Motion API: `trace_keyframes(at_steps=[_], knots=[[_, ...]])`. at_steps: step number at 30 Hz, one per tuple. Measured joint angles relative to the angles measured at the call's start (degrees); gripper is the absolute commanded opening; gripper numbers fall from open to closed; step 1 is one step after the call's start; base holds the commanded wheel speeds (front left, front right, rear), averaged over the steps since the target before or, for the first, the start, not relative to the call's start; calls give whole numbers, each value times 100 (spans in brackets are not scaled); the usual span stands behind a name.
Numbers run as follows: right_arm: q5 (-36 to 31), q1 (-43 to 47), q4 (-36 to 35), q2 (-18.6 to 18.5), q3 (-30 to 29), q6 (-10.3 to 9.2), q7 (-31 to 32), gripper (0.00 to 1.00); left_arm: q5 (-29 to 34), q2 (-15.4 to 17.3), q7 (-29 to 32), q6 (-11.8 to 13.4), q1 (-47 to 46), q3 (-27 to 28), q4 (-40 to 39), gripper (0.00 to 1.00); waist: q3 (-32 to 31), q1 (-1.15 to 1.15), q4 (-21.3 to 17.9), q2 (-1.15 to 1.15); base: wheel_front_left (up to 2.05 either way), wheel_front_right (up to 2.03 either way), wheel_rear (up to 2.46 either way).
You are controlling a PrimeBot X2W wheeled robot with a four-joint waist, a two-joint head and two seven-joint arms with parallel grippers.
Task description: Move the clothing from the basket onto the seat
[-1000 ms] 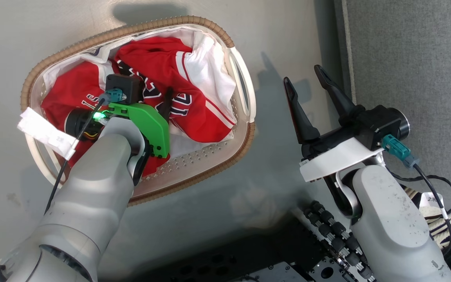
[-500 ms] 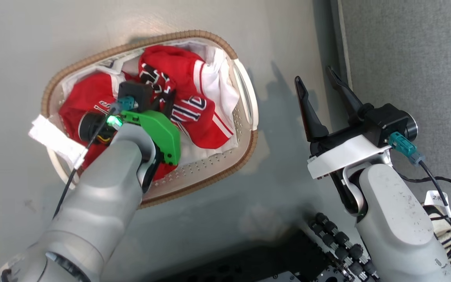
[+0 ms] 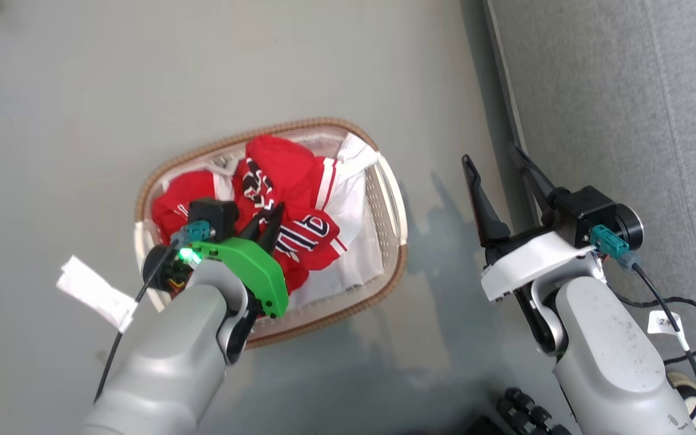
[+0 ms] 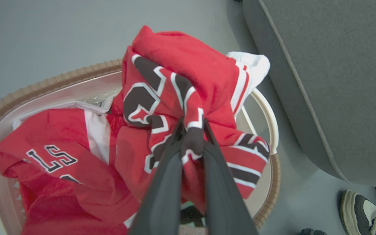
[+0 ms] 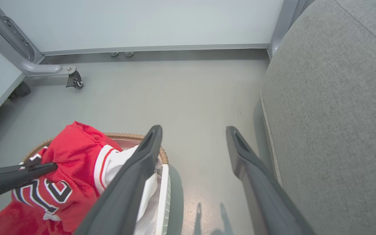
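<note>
While the left gripper (image 4: 191,130) hangs over the oval white perforated plastic basket with a brown woven rim (image 3: 312,124), its 2 long dark fingers are pressed together on a bunched fold of the red sports jerseys with white stripe trim and navy-and-white lettering (image 4: 188,65), pinching the cloth at a dark letter. That pinched jersey rises in a peak above the rim, its lower part draping into the basket, and a 2nd red jersey lies lower inside. A plain white lining sheet (image 3: 354,199) shows at the basket's side nearest the large rounded grey fabric-upholstered seat (image 3: 626,90). The basket stands on the smooth grey floor (image 3: 82,90), near the seat's edge. Between basket and seat, the right gripper (image 3: 493,156) hovers with its 2 fingers spread wide apart, only floor between them.
</note>
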Motion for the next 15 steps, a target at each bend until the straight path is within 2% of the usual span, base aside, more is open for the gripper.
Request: trace_keyframes(at_steps=[7,15], knots=[[-41,295,146,1,-134,-1,0,100,152,25,-8,0,664,486,-705,0,-753,0,192,0,0,0,0],[-49,800,290,1,-258,0,0,100,692,27,-8,0,1224,1145,-1508,0,-1590,0,470,0,0,0,0]])
